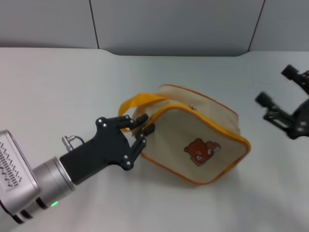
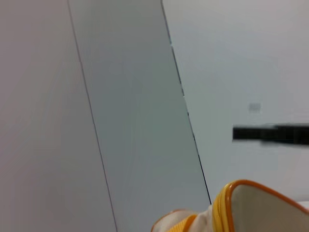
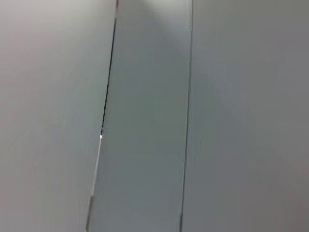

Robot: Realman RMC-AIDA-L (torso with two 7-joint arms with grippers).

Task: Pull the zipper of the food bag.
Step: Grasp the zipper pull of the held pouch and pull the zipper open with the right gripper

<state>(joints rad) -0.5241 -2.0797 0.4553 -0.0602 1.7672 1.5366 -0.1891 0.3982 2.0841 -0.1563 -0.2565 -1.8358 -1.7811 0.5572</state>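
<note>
The beige food bag (image 1: 193, 140) lies on the white table, bear picture facing up, with its orange-yellow strap handle (image 1: 140, 101) at its left end. The zipper (image 1: 212, 123) runs along the bag's upper edge, and a tiny silver pull tab (image 1: 193, 107) sits near the top middle. My left gripper (image 1: 145, 124) is at the bag's left corner, its fingers closed on the edge beside the strap. The bag's trimmed corner also shows in the left wrist view (image 2: 260, 208). My right gripper (image 1: 276, 87) hovers open to the right of the bag, apart from it.
Grey wall panels (image 1: 169, 24) stand behind the table's far edge. The right wrist view shows only wall panels (image 3: 145, 121). Bare tabletop (image 1: 58, 87) lies to the left and in front of the bag.
</note>
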